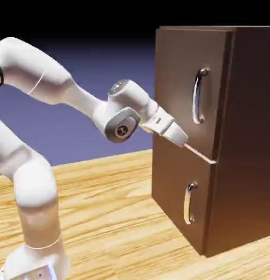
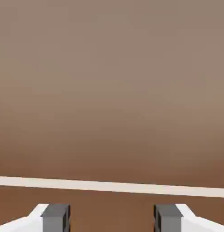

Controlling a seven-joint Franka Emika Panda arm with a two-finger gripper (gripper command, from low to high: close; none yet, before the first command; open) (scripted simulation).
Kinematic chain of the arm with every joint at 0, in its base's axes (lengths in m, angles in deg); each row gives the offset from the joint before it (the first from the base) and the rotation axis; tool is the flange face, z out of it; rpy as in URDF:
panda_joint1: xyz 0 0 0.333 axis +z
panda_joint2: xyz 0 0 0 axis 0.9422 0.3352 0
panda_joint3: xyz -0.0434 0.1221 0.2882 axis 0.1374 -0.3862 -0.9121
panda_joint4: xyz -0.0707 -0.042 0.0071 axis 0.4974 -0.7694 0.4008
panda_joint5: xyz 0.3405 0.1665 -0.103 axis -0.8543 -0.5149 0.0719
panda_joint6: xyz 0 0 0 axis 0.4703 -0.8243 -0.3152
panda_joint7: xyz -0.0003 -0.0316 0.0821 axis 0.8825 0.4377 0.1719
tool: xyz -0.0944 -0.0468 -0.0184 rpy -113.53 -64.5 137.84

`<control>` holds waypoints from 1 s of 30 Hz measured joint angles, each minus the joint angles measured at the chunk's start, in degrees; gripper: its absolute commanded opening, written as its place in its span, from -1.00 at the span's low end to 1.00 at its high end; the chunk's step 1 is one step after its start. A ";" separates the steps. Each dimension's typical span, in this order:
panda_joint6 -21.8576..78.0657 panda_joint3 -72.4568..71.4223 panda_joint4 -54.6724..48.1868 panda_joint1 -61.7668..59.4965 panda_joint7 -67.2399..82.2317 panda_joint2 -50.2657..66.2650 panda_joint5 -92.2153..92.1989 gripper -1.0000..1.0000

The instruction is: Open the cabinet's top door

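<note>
The top door point(image 1: 183, 87) is the taller panel on the upper front of the cabinet point(image 1: 244, 136), which stands on the table point(image 1: 104, 219); it looks nearly shut, perhaps slightly ajar. Its long curved handle point(image 1: 199, 95) runs vertically near the door's right edge. The gripper point(image 1: 183, 141) sits low against the door, below and left of that handle, close to the seam above the lower panel point(image 1: 183, 205). In the hand view the fingertips point(image 2: 56, 216) stand well apart with only wood between them, so the jaws are open and empty. To do this well, I judge the hand should rise toward the handle, straddle the bar squarely, close, then pull along the hinge's arc.
</note>
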 measured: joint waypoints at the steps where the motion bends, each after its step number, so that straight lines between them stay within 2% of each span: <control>1: 0.05 0.91 -0.26 0.65 -1.73 -0.61 2.49 0.00; 30: 1.40 27.29 -7.71 19.40 -51.75 -18.42 74.77 0.00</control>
